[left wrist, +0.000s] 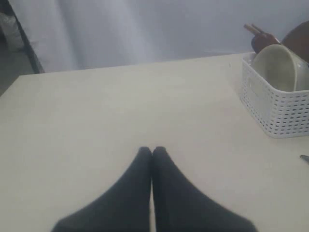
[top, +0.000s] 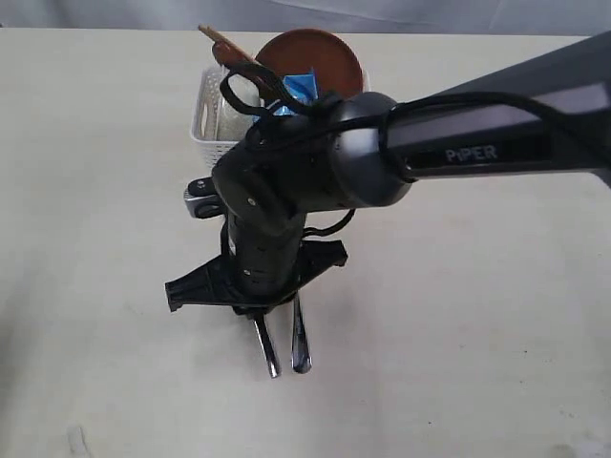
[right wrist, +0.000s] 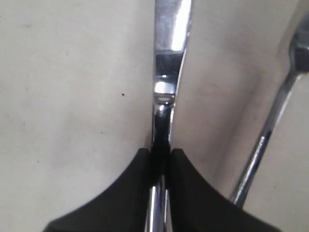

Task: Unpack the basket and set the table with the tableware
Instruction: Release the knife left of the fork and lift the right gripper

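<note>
Our right gripper (right wrist: 161, 155) clamps the shiny steel knife (right wrist: 170, 29), whose long axis runs straight ahead between our jaws.

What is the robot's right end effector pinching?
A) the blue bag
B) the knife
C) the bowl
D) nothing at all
B: the right wrist view shows the right end effector shut on the shiny knife, while the fork lies loose beside it.
</note>
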